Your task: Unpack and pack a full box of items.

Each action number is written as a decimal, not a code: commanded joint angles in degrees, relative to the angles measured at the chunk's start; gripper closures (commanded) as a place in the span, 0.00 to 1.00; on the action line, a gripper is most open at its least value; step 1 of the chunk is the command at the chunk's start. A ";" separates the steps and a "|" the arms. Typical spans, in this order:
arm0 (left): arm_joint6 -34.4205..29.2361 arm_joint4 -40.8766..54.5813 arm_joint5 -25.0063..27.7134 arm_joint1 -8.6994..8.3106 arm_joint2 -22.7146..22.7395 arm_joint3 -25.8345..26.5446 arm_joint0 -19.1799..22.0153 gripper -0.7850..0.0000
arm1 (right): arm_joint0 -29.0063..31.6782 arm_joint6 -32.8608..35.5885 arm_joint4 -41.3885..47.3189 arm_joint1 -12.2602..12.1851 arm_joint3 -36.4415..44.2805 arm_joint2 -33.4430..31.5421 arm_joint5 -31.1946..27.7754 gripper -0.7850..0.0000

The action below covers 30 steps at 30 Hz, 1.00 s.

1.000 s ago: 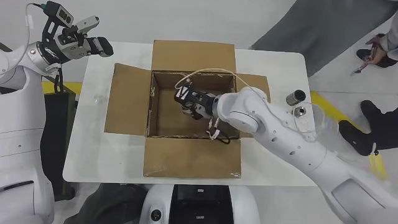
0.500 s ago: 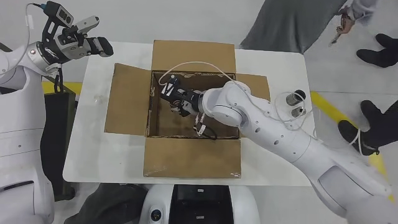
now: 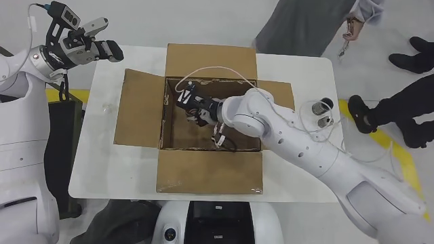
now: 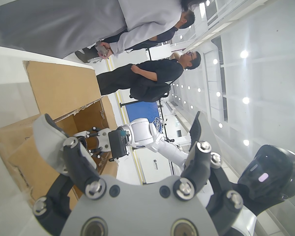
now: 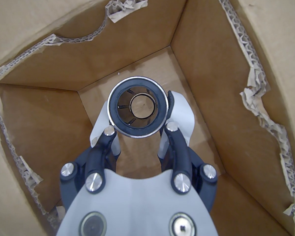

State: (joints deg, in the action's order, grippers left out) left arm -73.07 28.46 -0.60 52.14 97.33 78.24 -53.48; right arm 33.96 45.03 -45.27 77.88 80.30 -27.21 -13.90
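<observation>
One metal sleeve (image 5: 137, 106) sits clamped in the right gripper (image 5: 138, 114) inside the cardboard box (image 3: 142, 108), while the left gripper (image 4: 120, 133) gapes empty beyond the box; this looks like packing, so next comes lowering and release.

Field notes, my station.

- I work at a white table (image 3: 102, 169) with rounded corners.
- The floor (image 3: 203, 7) beyond it is pale grey-white and smooth.
- A yellow line (image 3: 78, 95) is marked on the floor by the table's left edge.
- From my left wrist I see a high white ceiling with rows of round lights (image 4: 244, 54), all lit.
- Far off there are white framed wall panels and a blue board (image 4: 140, 110).
</observation>
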 commanded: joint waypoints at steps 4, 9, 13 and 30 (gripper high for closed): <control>0.00 0.00 0.00 0.00 0.00 0.00 0.00 0.00 | -1.00 -1.81 0.41 1.32 -4.50 0.56 -3.08 1.00; 0.00 0.00 0.00 0.00 0.00 0.00 0.00 0.00 | -2.09 -3.08 1.43 3.27 -9.58 1.81 -4.62 1.00; 0.00 0.00 0.00 0.00 0.00 0.00 0.00 0.00 | -2.83 -4.01 1.48 4.92 -12.79 2.95 -5.22 1.00; 0.00 0.00 0.00 0.00 0.00 0.00 0.00 0.00 | -3.47 -5.69 -0.31 9.61 -20.60 4.51 -5.58 0.83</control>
State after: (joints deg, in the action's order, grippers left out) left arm -73.07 28.46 -0.60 52.14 97.33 78.24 -53.48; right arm 30.45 39.25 -45.51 87.37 59.92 -22.66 -19.42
